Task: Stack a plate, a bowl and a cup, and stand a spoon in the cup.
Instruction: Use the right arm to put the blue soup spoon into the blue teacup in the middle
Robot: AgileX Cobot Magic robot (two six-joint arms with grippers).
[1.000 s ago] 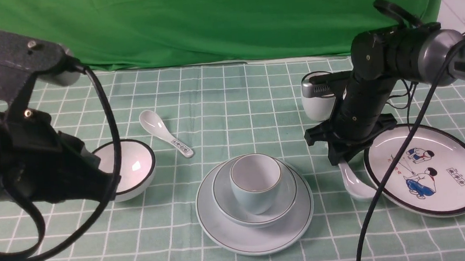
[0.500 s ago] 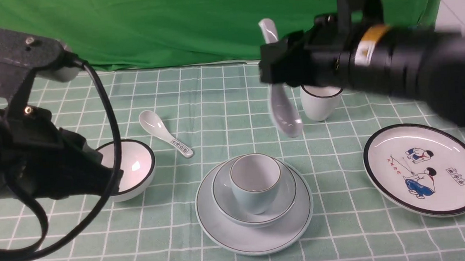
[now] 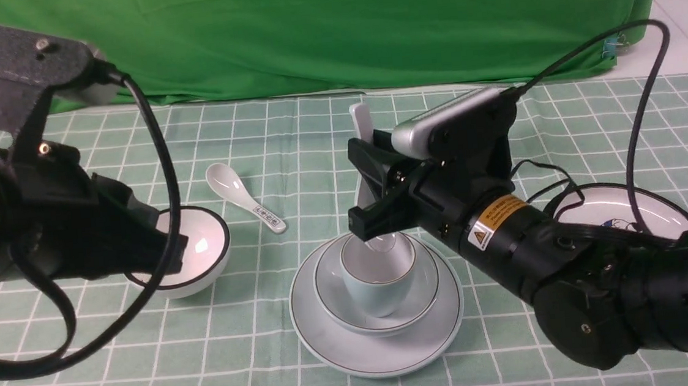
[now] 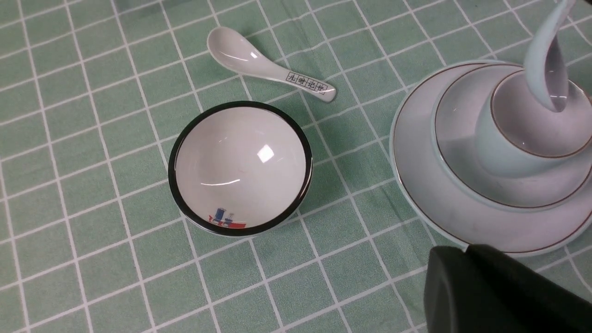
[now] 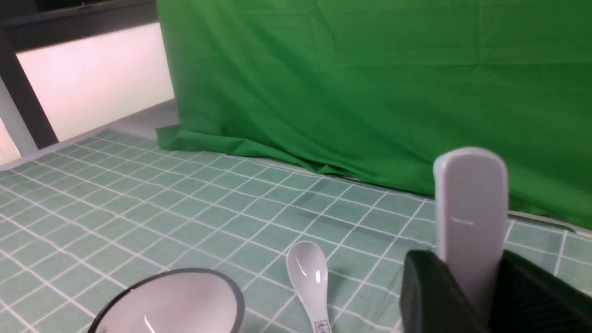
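Over the cup's (image 3: pixel 378 276) rim hangs the spoon (image 3: pixel 362 124).

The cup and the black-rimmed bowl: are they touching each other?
Apart. The front view shows tablecloth and part of the plate between the cup and the black-rimmed bowl.

Black-rimmed bowl (image 4: pixel 240 171) sitting there on the gridded green cloth (image 3: pixel 221 350), the printed spoon (image 4: pixel 268 69) lying just beside it, characters along its handle; over on the right, the cartoon plate (image 3: pixel 603 206), partly hidden; and behind, a green curtain (image 3: pixel 307 36) hangs.
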